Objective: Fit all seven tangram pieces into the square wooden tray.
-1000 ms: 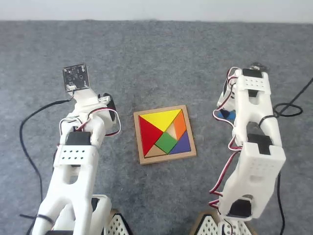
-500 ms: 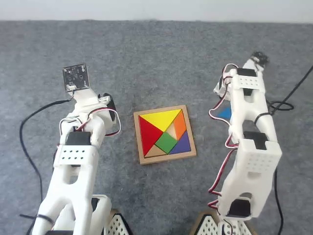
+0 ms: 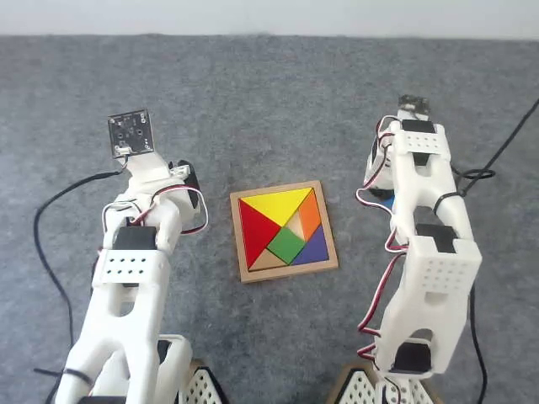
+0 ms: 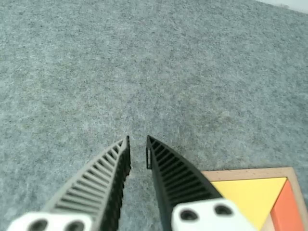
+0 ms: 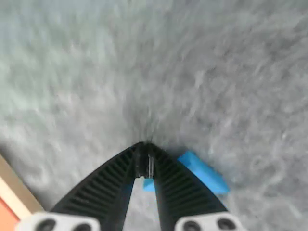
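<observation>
The square wooden tray [image 3: 242,240] lies mid-table between the arms. It holds yellow [image 3: 276,206], red [image 3: 254,227], orange [image 3: 309,215], green [image 3: 287,244] and purple [image 3: 314,249] pieces, with two wood-coloured patches among them. A blue piece [image 3: 386,200] lies on the carpet right of the tray, mostly under the right arm [image 3: 429,210]. My right gripper [image 5: 144,153] is shut with nothing between its tips, and the blue piece [image 5: 204,172] lies right beside them. My left gripper [image 4: 137,140] hangs narrowly open over bare carpet near the tray's corner [image 4: 250,172].
Grey carpet covers the whole table. The left arm [image 3: 135,252] stands left of the tray, and cables trail from both arms. The tray's edge [image 5: 12,190] lies a short way from the right gripper. Open carpet stretches beyond the tray at the far side.
The right arm's far end has swung left and now covers more of the blue piece. The left arm and the tray have not moved.
</observation>
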Controlling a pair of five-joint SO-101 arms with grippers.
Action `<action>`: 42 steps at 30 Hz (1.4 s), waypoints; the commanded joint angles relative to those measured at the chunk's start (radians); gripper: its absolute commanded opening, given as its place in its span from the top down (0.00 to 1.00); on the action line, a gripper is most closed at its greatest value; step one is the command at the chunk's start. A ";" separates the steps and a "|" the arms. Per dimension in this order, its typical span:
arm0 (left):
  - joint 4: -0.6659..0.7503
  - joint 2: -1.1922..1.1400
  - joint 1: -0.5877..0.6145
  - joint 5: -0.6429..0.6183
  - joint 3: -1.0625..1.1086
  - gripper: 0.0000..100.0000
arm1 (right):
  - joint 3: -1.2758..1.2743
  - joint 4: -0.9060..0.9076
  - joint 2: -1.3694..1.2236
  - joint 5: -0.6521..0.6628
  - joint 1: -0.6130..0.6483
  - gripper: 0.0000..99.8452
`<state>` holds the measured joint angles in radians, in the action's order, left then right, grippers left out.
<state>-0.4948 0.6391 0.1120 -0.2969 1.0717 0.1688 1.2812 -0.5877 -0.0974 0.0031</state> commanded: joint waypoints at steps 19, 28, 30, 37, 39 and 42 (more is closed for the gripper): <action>0.023 0.006 -0.005 -0.005 -0.028 0.95 | -0.009 0.469 0.417 0.361 0.008 0.97; 0.021 0.009 -0.005 -0.005 -0.028 0.95 | -0.465 0.170 0.673 0.118 -0.051 0.97; 0.020 0.009 -0.005 -0.005 -0.027 0.95 | -0.522 0.117 0.653 0.084 -0.061 0.97; 0.020 0.009 -0.005 -0.005 -0.027 0.95 | -0.457 -0.030 0.415 0.026 -0.166 0.97; 0.020 0.009 -0.005 -0.005 -0.027 0.95 | -0.379 -0.044 0.334 0.026 -0.196 0.97; 0.020 0.009 -0.006 -0.005 -0.027 0.95 | -0.247 -0.035 0.214 0.026 -0.208 0.97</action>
<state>-0.4948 0.6391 0.1120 -0.2969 1.0717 -0.2225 1.2566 -0.3115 -0.0621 -0.1872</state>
